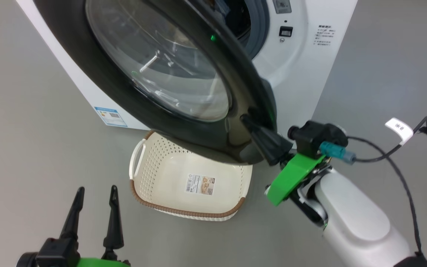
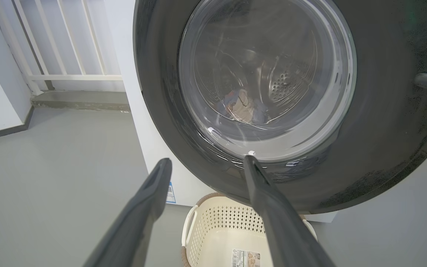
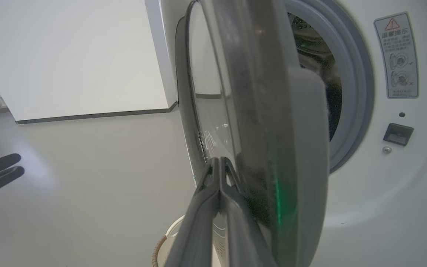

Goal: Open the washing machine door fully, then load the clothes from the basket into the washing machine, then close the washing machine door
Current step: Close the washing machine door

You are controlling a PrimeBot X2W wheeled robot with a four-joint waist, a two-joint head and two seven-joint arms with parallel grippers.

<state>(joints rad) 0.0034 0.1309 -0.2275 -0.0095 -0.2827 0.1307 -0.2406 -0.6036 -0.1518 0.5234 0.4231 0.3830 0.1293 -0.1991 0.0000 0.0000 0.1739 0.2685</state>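
1 washer (image 1: pixel 302 74), 1 door (image 1: pixel 161 63), 1 basket (image 1: pixel 145 167), 2 pincers (image 1: pixel 98 188) (image 1: pixel 245 118)

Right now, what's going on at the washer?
The basket is empty, and the clothes lie inside the washing machine, seen through the glass. The washing machine door stands partly open. The right gripper, shut, has its tips against the door's black rim near the free edge, seemingly to push it closed. The left gripper hangs open beside the basket, holding nothing.
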